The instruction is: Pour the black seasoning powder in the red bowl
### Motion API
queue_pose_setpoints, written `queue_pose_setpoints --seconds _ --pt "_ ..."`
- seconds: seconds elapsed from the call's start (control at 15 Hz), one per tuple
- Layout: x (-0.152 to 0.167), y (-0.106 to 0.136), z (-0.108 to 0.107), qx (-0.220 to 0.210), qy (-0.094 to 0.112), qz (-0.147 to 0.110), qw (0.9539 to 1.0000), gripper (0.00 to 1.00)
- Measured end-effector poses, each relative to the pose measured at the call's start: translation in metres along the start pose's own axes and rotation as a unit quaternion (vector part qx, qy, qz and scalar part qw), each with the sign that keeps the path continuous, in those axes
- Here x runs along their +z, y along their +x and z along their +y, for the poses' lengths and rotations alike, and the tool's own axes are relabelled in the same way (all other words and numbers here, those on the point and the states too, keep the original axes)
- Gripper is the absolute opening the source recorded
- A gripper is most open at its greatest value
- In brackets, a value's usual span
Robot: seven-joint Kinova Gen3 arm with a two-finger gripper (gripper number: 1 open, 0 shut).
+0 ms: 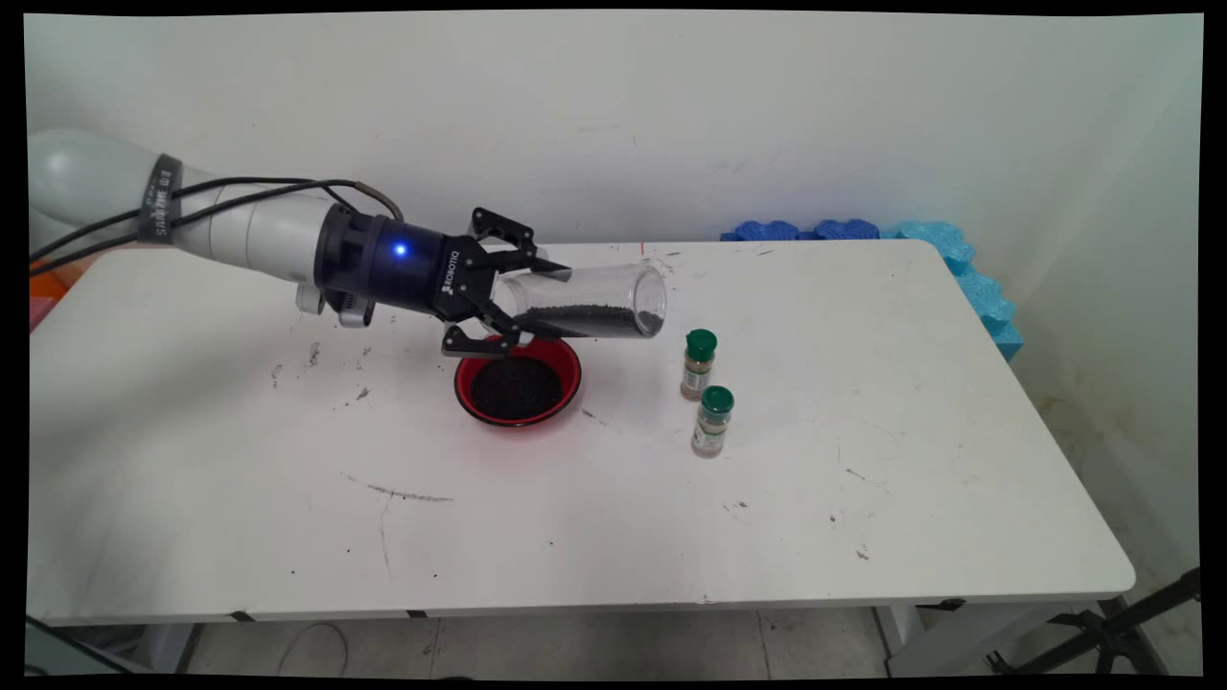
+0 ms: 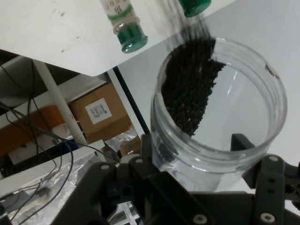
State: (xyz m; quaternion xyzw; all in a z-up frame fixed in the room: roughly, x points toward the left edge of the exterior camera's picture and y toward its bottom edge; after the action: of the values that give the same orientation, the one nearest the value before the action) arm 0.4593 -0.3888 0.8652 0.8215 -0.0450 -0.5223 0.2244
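The black two-finger tool [image 1: 522, 297] is closed on a clear glass jar [image 1: 587, 301], gripping it near its open mouth, with one finger above and one below the jar as the main view shows it. The jar lies nearly on its side in the air above the white counter [image 1: 863, 498], its open mouth pointing back toward the arm at the picture's left. Dark granules [image 1: 594, 321] rest along the jar's lower wall; in the hand view the same dark granules [image 2: 190, 89] spread along one side of the jar [image 2: 220, 154] right up to its rim. Directly below the tool and the jar's mouth sits a red bowl [image 1: 518, 382] on the counter, holding a layer of the same dark material. Just right of the jar's base stand two small spice bottles with green caps, both upright: the farther spice bottle [image 1: 698, 364] near the jar's base, the nearer spice bottle [image 1: 712, 422] just beside it. At the counter's far right corner, blue foam pieces [image 1: 920, 240] lie against the wall.
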Motion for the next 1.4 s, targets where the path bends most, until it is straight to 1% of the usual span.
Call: queue_pose_setpoints --seconds 0.4,0.8,1.4 --pt "-0.0001 -0.0003 -0.0003 -0.015 -0.009 -0.004 0.9998 0.0" --pt "0.0001 -0.0044 0.0024 -0.034 -0.026 -0.012 0.999 0.0" --pt "0.0006 -0.0076 0.0051 -0.055 -0.045 -0.019 0.9973 0.0"
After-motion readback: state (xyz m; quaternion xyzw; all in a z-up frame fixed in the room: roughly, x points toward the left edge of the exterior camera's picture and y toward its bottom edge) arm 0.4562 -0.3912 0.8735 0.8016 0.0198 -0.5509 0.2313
